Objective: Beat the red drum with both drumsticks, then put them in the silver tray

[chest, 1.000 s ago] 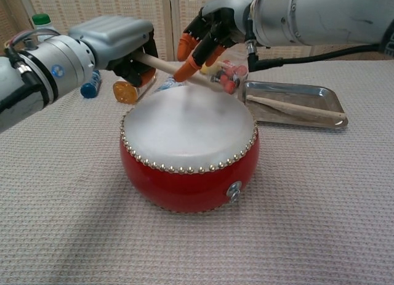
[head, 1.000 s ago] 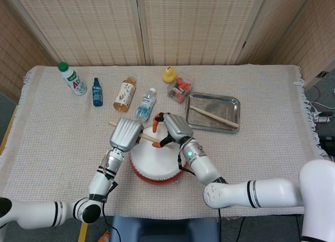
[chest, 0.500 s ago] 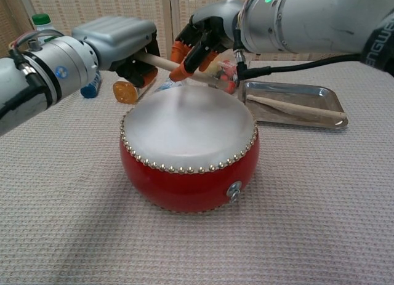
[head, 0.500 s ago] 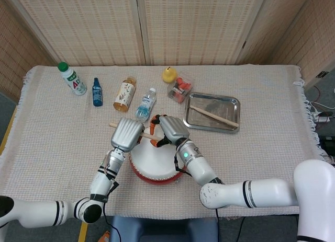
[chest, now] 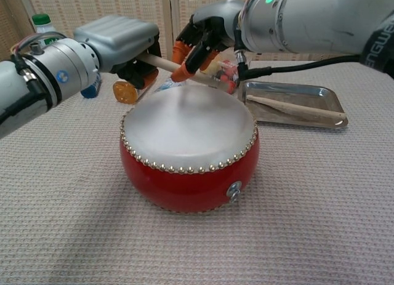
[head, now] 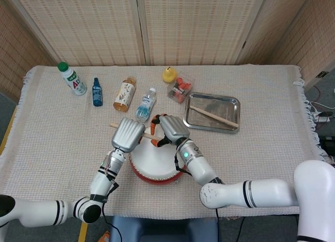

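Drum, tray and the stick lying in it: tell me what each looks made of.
Red drum: glossy red lacquered shell, pale matte skin head, metal studs round the rim. Silver tray: brushed metal, probably steel, with dull reflections. Drumstick: plain light wood, unpainted, judging by its tan colour.

Lab-like tabletop point(head: 272, 148), woven screens point(head: 183, 22)

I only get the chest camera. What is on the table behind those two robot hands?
Observer: A yellow fruit lies near the far edge, next to a clear box of red things.
Visitor: Any more bottles than the green-capped one I see?
Observer: Four bottles in all, in a row to the left of the fruit.
Visitor: Does the held stick go right through the fist?
Observer: Yes, the drumstick pokes out on the far side of the left robot hand.
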